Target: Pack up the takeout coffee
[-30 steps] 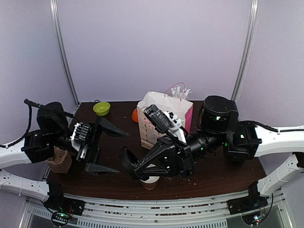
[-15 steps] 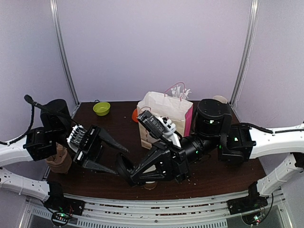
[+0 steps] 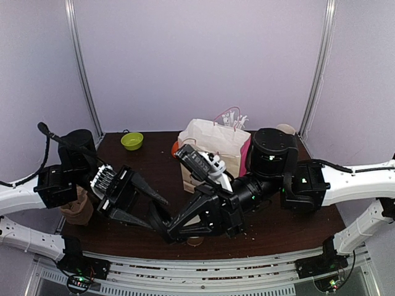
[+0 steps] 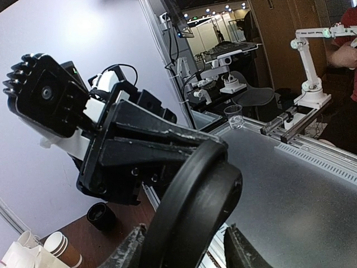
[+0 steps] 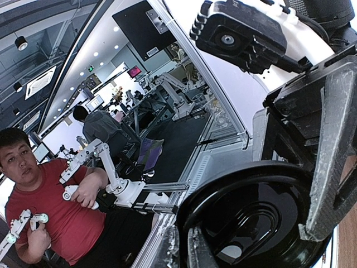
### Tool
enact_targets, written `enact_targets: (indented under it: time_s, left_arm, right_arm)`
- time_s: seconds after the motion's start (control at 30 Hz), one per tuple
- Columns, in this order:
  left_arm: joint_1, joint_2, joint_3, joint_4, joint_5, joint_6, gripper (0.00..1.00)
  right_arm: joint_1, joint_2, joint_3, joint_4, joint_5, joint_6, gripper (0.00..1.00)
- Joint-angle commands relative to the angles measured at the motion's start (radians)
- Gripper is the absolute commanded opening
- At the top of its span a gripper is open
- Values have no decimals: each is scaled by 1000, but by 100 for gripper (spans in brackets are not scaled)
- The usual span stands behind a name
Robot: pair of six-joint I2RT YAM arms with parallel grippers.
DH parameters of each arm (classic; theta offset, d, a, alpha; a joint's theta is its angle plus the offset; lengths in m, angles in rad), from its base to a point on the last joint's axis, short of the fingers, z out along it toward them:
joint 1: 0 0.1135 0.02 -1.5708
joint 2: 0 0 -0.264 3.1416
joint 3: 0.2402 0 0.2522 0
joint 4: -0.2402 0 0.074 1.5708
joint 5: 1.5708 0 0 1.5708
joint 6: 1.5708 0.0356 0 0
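Note:
The takeout coffee cup (image 3: 196,241), brown kraft paper, stands near the table's front edge, mostly hidden under my right arm. Its black lid (image 3: 163,223) is off it, held in the air to its left. My right gripper (image 3: 173,234) is shut on the lid's rim; in the right wrist view its fingers (image 5: 170,247) pinch the lid (image 5: 251,218) at the edge. My left gripper (image 3: 158,214) is closing on the same lid (image 4: 195,201) from the left, a finger (image 4: 131,251) on each side of it.
A white and pink paper bag (image 3: 213,145) stands open behind the arms. A green bowl (image 3: 131,140) sits at the back left, a brown crumpled thing (image 3: 77,209) at the left edge. A black lid stack (image 4: 101,215) and stacked cups (image 4: 58,245) lie beyond.
The right arm moved the lid slightly toward the left gripper. The left gripper moved in and narrowed its wide-open jaws around the lid.

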Motion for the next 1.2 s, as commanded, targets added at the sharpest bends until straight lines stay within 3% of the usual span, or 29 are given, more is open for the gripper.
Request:
enact_targets:
  time_s: [0.0, 0.4, 0.6, 0.77, 0.97, 1.1, 1.17]
  left_arm:
    - [5, -2, 30, 19, 30, 14, 46]
    - [5, -12, 24, 21, 23, 20, 22]
    - [5, -30, 16, 6, -18, 31, 22]
    - [5, -68, -20, 11, -99, -3, 22]
    - [5, -168, -181, 218, -344, -298, 27]
    - [5, -260, -384, 506, -566, -609, 31]
    - [5, -290, -469, 595, -658, -740, 29]
  right_arm:
    - [6, 17, 36, 24, -26, 1, 0]
    - [7, 19, 37, -2, -18, -10, 1]
    - [6, -23, 27, -64, 28, -53, 54]
    - [0, -113, 14, -205, 192, -123, 68]
    - [0, -283, -52, -325, 684, -178, 71]
    - [0, -421, -207, -208, 954, -156, 71]
    - [-1, -454, -291, -113, 989, -144, 71]
